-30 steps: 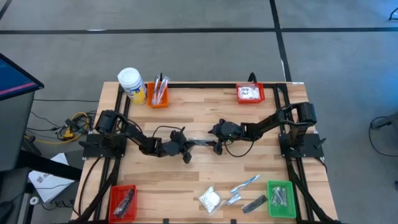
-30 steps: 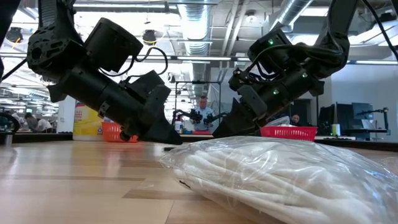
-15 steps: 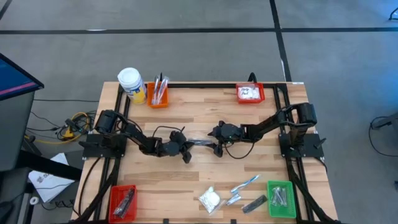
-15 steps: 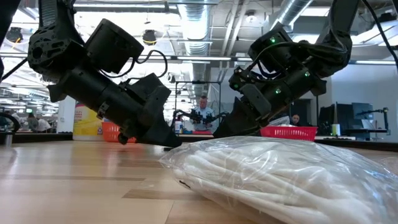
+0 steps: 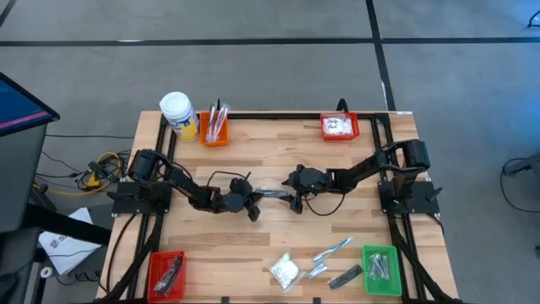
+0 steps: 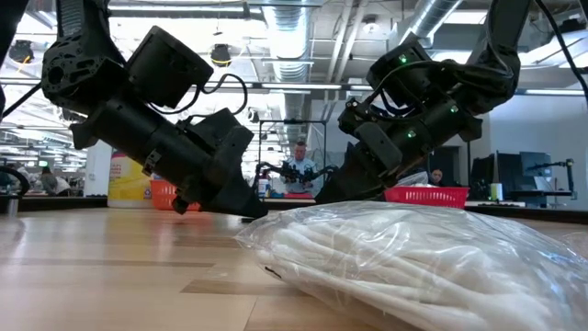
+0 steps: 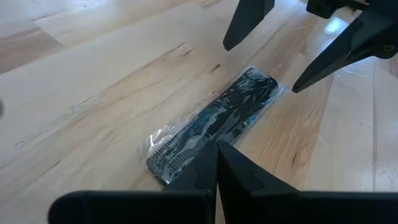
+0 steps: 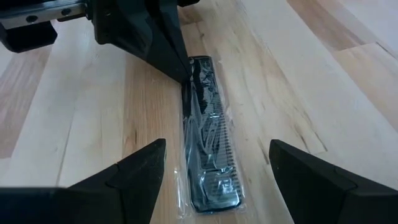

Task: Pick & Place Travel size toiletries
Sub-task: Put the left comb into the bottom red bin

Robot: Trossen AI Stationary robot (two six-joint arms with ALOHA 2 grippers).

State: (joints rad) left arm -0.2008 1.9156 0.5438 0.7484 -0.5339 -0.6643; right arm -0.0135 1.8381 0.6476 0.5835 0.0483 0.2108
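Mid-counter (image 5: 253, 148), a wrapped dark comb (image 8: 208, 158) lay flat; left gripper (image 7: 217, 163), jaws pressed together, pinned one end; right gripper (image 8: 217, 163), jaws spread, straddled the other; a centred, low closure was judged best.

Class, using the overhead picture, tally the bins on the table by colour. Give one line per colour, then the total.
Orange bin: 1
Red bins: 2
Green bin: 1
Total: 4
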